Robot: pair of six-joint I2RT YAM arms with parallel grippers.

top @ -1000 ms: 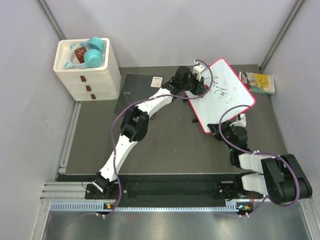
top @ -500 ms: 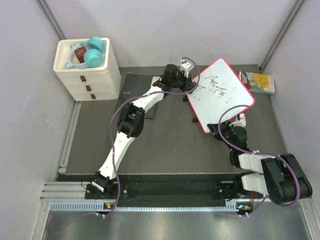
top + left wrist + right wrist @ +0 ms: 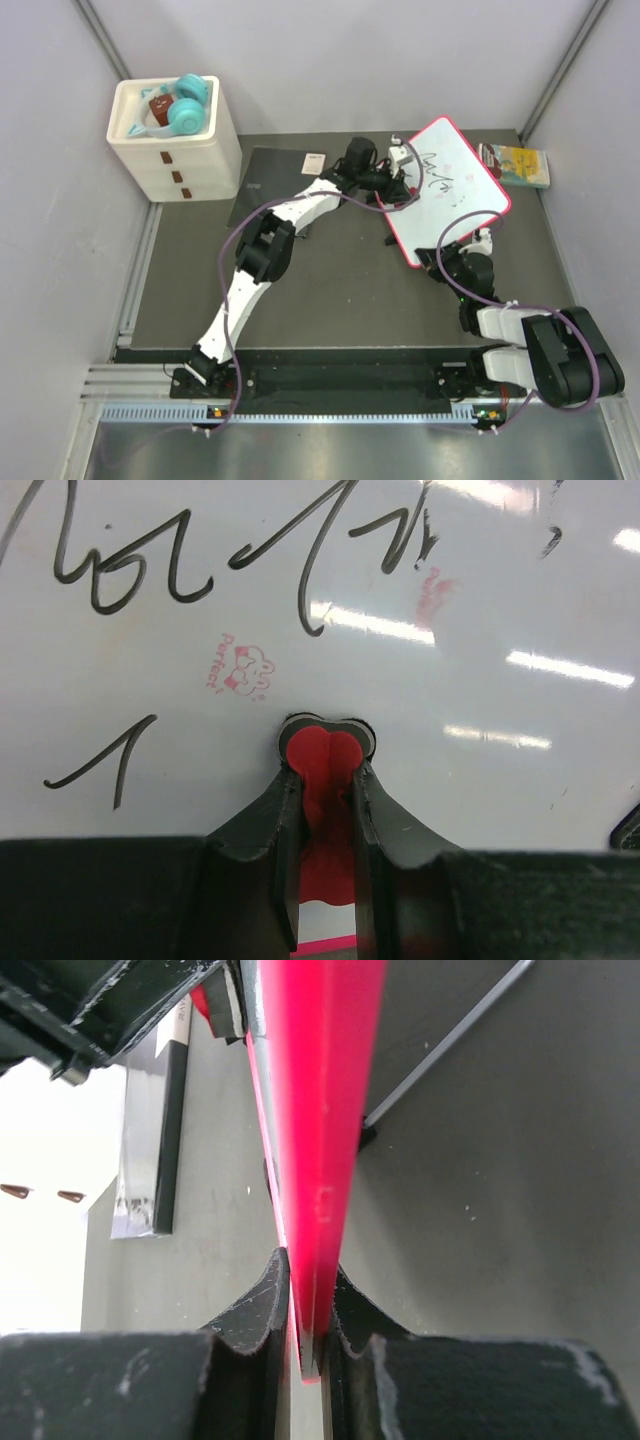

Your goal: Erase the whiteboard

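Here, the left gripper (image 3: 325,776) is clamped on a red eraser (image 3: 320,750) pressed flat against the whiteboard (image 3: 455,195), just below its dark scribbles (image 3: 120,570). The board sits at the far right of the mat (image 3: 330,280), turned diagonally with one corner toward the back wall, its written face up and tilted. Foreshortening hides which axis is longer. At its near edge, the right gripper (image 3: 312,1332) pinches the pink-red frame (image 3: 320,1110).

The whiteboard (image 3: 460,195) stands tilted on the dark worktop (image 3: 330,285), with dark scribbles across its upper part. The left hand (image 3: 404,170) meets its far left edge, and the right hand (image 3: 452,258) sits at its near corner.
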